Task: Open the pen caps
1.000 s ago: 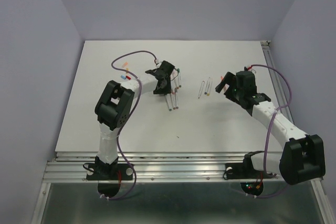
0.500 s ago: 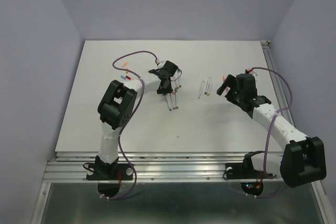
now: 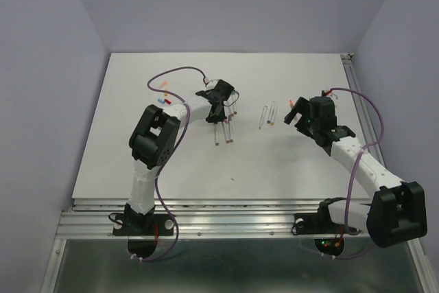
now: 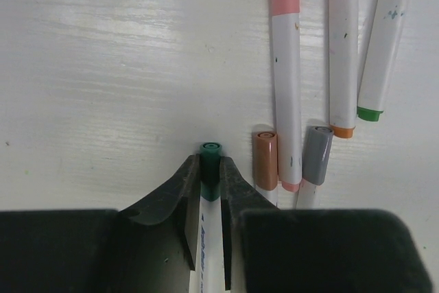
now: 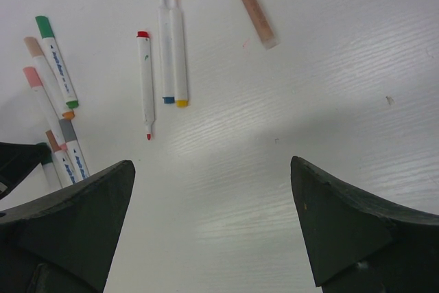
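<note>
Smooth white table (image 3: 171, 162) with thin round pens (image 4: 286, 87) lying flat. The left claw (image 4: 210, 169) pinches the dark green cap (image 4: 210, 150) of one white pen, beside a brown cap (image 4: 265, 159). The right claw (image 5: 211, 164) gapes wide, holding nothing.

Surface (image 3: 274, 169) open at 6 o'clock, pen row (image 4: 287, 87) crowding left end effector (image 4: 209, 166) at 2 o'clock, three pens (image 5: 167, 46) 9 o'clock of right end effector (image 5: 212, 169)

White table (image 3: 274, 162) with scattered pens (image 4: 286, 94), loose caps (image 3: 165, 91).
</note>
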